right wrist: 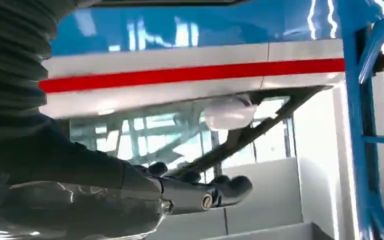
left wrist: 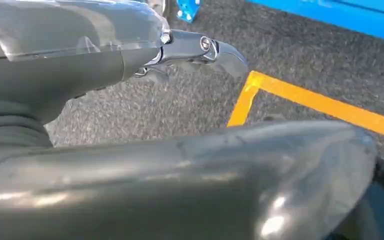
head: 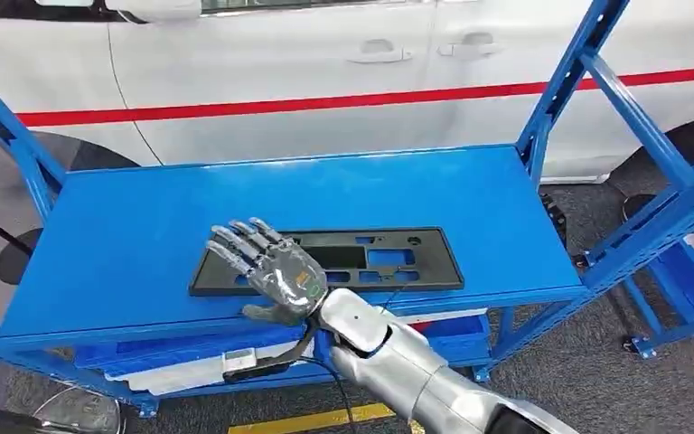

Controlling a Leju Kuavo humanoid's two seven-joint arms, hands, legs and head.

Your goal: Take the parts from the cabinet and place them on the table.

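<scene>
A Kuavo humanoid's right hand (head: 276,276) hovers with fingers spread and holding nothing over the near left end of a flat black plastic part (head: 361,260), which lies on the top shelf of a blue steel cabinet (head: 145,226). The part, a long panel pierced with rectangular cut-outs, stretches away to the right of the hand; whether the palm touches it cannot be told from the head view. The left hand (left wrist: 195,50) hangs low over grey carpet beside a yellow floor line (left wrist: 325,102); its fingers look loosely extended with nothing in them.

Judged from this, the task is at its reach-and-grasp stage: the part has not been lifted. The next move calls for closing the fingers round the panel's near edge, a hard purchase on so thin and flat a piece.

Behind the cabinet stands a white car (head: 325,63) with a red stripe. No brand, label or writing can be read anywhere.
</scene>
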